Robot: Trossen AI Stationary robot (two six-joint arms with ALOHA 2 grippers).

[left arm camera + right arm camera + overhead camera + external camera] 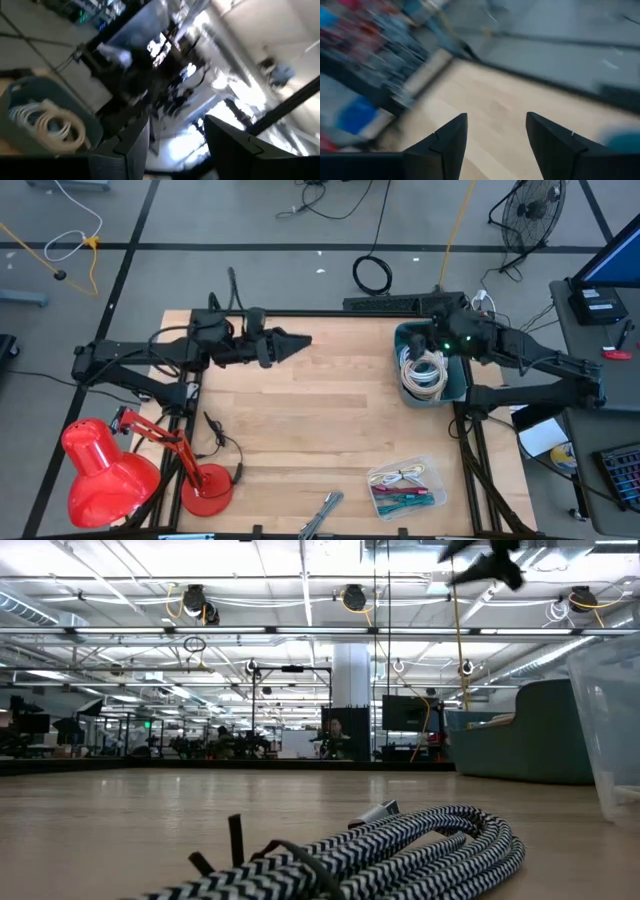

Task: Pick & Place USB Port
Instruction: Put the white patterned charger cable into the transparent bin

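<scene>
**Both arms raised, cables waiting in the bin and tray**

The left gripper [300,340] hangs above the far left part of the wooden table [300,420], pointing toward the teal bin [455,385]. Its jaws stand apart with nothing between them, as the left wrist view shows. The right gripper [420,340] sits over the bin at the table's far right corner; its jaws are also spread and empty in the right wrist view, which looks out across bare tabletop.

The bin holds coiled white cables [422,372]. A clear tray [425,468] near the front right edge holds more cables, red and green among them. A braided black-and-white cable [400,850] lies at the front edge, close to the low camera. A red desk lamp [105,470] stands at the front left corner.
</scene>
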